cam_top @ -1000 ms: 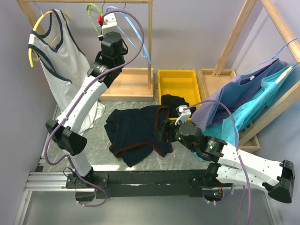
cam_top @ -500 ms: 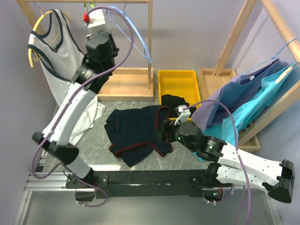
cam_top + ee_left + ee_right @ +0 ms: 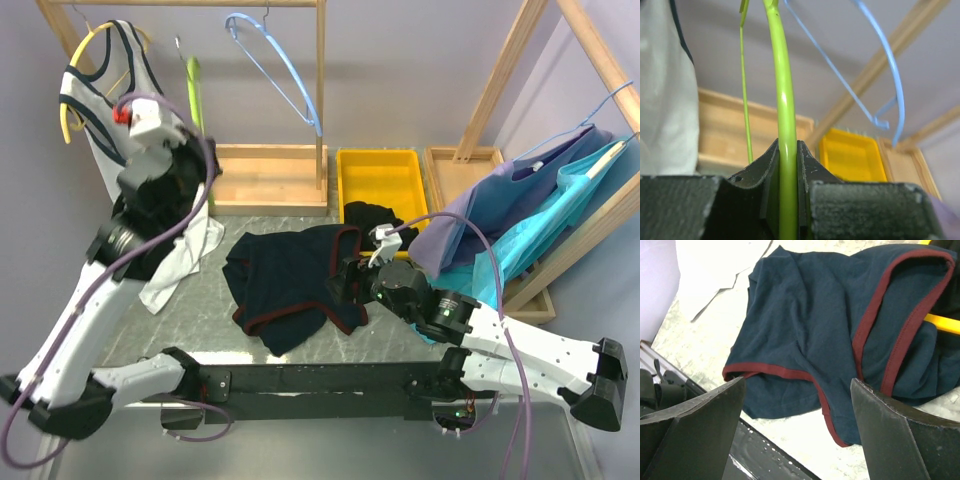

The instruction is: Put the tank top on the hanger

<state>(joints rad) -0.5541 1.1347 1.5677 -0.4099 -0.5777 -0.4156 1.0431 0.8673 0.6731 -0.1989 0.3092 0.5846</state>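
The dark navy tank top (image 3: 290, 285) with dark red trim lies crumpled on the table's middle. It fills the right wrist view (image 3: 810, 325). My right gripper (image 3: 345, 283) is open and hovers well above its right edge, with the jaws spread wide over the red hem (image 3: 797, 385). My left gripper (image 3: 198, 165) is shut on the lime-green hanger (image 3: 197, 100) and holds it upright, off the rail, in front of the rack. In the left wrist view the green bar (image 3: 785, 110) runs straight up between the closed jaws (image 3: 788, 150).
A light blue hanger (image 3: 285, 70) hangs on the wooden rack. A white tank top (image 3: 120, 120) on a yellow hanger hangs at the left. A yellow bin (image 3: 380, 175) with a black garment (image 3: 375, 215) sits behind. Blue and purple garments (image 3: 530, 220) hang at the right.
My left arm has swung left and back from the rail with the green hanger in its grip. The right arm and the tank top have hardly moved.
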